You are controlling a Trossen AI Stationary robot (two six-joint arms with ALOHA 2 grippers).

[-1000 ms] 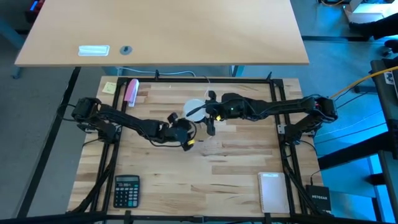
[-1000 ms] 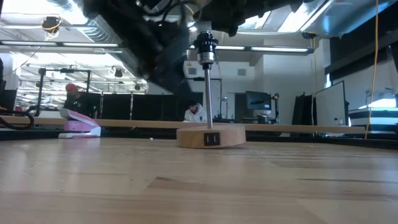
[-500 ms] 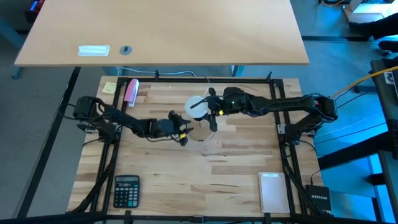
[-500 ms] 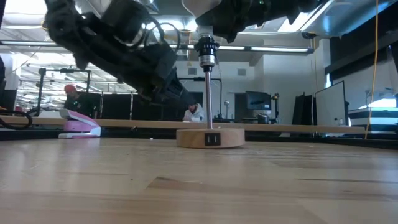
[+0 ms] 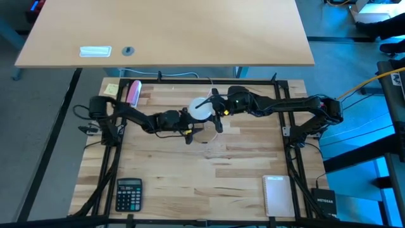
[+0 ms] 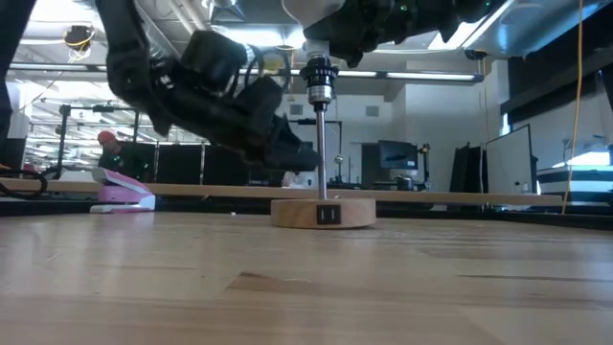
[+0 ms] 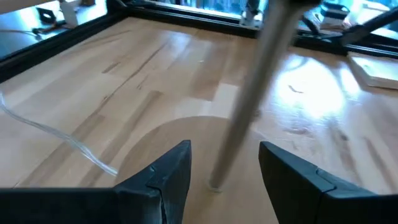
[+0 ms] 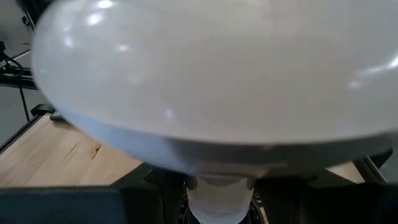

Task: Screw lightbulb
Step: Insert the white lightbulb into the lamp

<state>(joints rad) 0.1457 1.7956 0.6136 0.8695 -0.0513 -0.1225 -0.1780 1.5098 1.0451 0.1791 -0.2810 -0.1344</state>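
The white lightbulb [image 5: 200, 109] stands upright over the black socket [image 6: 317, 77] of a lamp stand. The stand is a thin metal pole [image 6: 322, 153] on a round wooden base [image 6: 324, 212]. My right gripper [image 5: 211, 112] comes in from the table's right, shut on the lightbulb [image 8: 217, 74]. Whether the screw base sits in the socket is hidden. My left gripper [image 7: 224, 180] is low over the wooden base, open, with one finger on each side of the pole [image 7: 249, 106] and a gap showing on both sides. My right gripper pinches the lightbulb's narrow neck [image 8: 221, 193], just under the globe, between its two fingers [image 8: 163, 186]. The fingers come nearly level from the table's right. The lightbulb stands upright, globe up, directly above the socket. The globe hides the fingertips in the high view.
A calculator [image 5: 128, 193] lies near the front left and a white pad [image 5: 276, 194] near the front right. A pink object [image 5: 133, 93] and a yellow note [image 5: 111, 88] lie at the far left. The stand's clear cord [image 7: 56, 134] trails over the table. People sit in the room behind [image 6: 110, 144].
My left gripper has come down and moved toward the pole. It has tipped from pointing steeply down to nearly level, and its open fingers now stand on either side of the pole. The lightbulb has stayed over the socket.
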